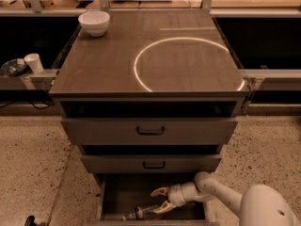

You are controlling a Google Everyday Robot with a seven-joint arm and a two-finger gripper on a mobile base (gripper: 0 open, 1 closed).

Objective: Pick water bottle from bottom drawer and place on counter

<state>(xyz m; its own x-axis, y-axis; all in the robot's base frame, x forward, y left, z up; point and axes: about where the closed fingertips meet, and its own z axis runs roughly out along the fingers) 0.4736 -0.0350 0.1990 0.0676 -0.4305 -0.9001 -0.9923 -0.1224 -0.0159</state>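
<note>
Gripper (160, 200) inside bottom drawer (123, 194), middle drawer (113, 164) overhanging.

No text can be read anywhere; the water bottle (140, 213) seems too dim for its dark label to be read. The claw (158, 201) hangs spread inside the bottom drawer (122, 194), just beside the bottle.

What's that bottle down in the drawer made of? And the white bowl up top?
The water bottle looks like thin clear plastic: you can see through it. The bowl looks like glazed ceramic, smooth white with a soft shine, though plastic is possible. The gripper is open inside the bottom drawer, close by one end of the bottle.
</note>
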